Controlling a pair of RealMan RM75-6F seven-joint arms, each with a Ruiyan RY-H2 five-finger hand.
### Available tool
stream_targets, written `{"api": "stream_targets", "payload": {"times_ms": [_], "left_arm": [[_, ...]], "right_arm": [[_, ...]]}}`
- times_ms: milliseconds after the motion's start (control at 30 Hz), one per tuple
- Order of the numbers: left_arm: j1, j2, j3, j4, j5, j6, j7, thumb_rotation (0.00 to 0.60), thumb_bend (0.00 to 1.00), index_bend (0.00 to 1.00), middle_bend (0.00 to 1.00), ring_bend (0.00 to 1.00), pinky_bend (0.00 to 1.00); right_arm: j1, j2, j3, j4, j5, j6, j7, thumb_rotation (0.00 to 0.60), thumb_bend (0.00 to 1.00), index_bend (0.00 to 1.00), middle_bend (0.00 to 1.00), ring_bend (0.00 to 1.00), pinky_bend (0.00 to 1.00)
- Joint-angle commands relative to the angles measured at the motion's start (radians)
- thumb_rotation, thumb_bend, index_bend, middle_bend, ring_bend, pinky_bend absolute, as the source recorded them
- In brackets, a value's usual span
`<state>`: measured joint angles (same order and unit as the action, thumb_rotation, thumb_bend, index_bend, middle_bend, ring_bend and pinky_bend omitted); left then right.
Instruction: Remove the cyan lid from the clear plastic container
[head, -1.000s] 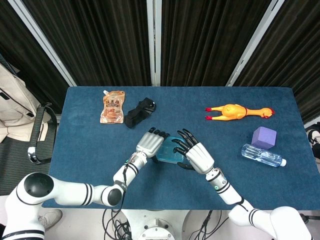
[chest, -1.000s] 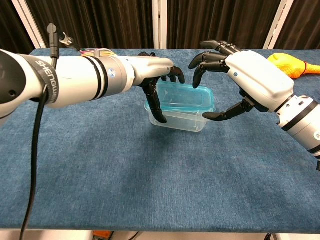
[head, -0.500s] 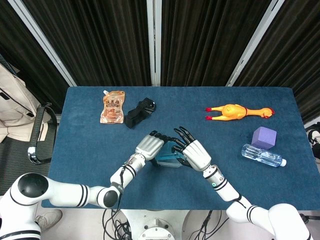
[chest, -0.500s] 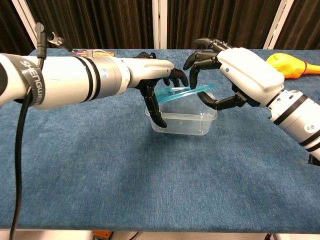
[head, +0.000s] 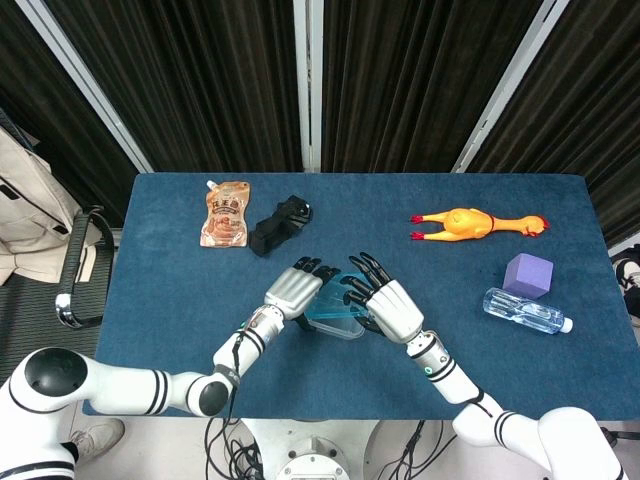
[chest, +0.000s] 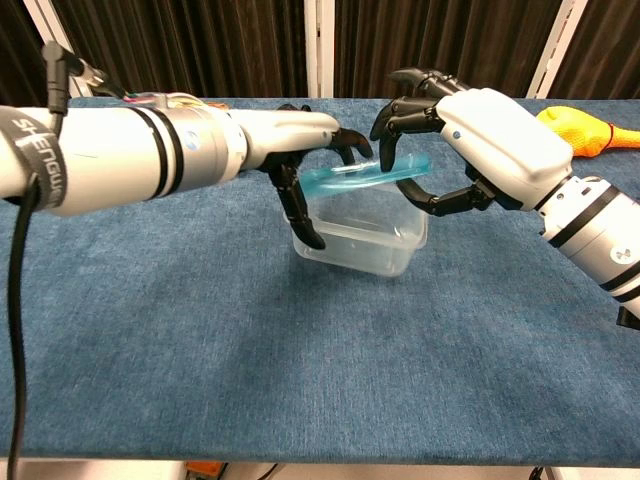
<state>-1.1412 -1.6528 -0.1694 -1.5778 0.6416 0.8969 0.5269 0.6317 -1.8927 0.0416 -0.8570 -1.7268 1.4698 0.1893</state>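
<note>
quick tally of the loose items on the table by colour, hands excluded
Cyan: 1, lid
Clear: 2, container, water bottle
Orange-brown: 1, pouch
Black: 1, black object
Yellow-orange: 1, rubber chicken
Purple: 1, block
Total: 7

A robot lab: blue-clothed table; black curtains behind; assorted test props.

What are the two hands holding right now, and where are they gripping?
The right hand holds the cyan lid by its right edge, lifted off. The left hand grips the clear container at its left end.
</note>
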Motion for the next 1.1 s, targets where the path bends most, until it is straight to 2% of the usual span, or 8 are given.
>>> {"api": "stream_targets", "payload": {"times_ms": [33, 333, 667, 833, 1000, 1100], "left_arm": [[0.012, 0.013, 0.007, -0.012, 0.014, 0.008, -0.006, 0.600, 0.00, 0.06, 0.05, 0.00, 0.00], [0.062, 0.061, 0.030, -0.045, 0.057, 0.045, -0.025, 0.600, 0.00, 0.05, 0.04, 0.00, 0.00], [0.177, 0.142, 0.053, -0.060, 0.144, 0.146, -0.095, 0.600, 0.00, 0.05, 0.04, 0.00, 0.00], [0.241, 0.181, 0.063, -0.046, 0.170, 0.200, -0.124, 0.600, 0.00, 0.05, 0.04, 0.00, 0.00], [0.305, 0.213, 0.070, -0.020, 0.165, 0.219, -0.161, 0.600, 0.00, 0.05, 0.04, 0.00, 0.00], [0.340, 0.231, 0.075, -0.002, 0.152, 0.213, -0.184, 0.600, 0.00, 0.05, 0.04, 0.00, 0.00]], "right_arm": [[-0.003, -0.004, -0.002, 0.011, -0.006, 0.015, -0.005, 0.600, 0.71, 0.78, 0.31, 0.03, 0.00], [-0.001, -0.010, 0.023, 0.067, -0.016, 0.086, -0.034, 0.600, 0.71, 0.79, 0.31, 0.04, 0.00], [0.007, 0.065, 0.106, 0.077, 0.038, 0.140, -0.054, 0.600, 0.71, 0.79, 0.32, 0.05, 0.00], [0.009, 0.090, 0.135, 0.095, 0.084, 0.106, -0.058, 0.600, 0.71, 0.79, 0.32, 0.05, 0.00], [0.014, 0.098, 0.147, 0.112, 0.147, -0.001, -0.066, 0.600, 0.71, 0.79, 0.30, 0.05, 0.00], [0.014, 0.112, 0.158, 0.081, 0.205, -0.103, -0.067, 0.600, 0.71, 0.77, 0.29, 0.04, 0.00]]}}
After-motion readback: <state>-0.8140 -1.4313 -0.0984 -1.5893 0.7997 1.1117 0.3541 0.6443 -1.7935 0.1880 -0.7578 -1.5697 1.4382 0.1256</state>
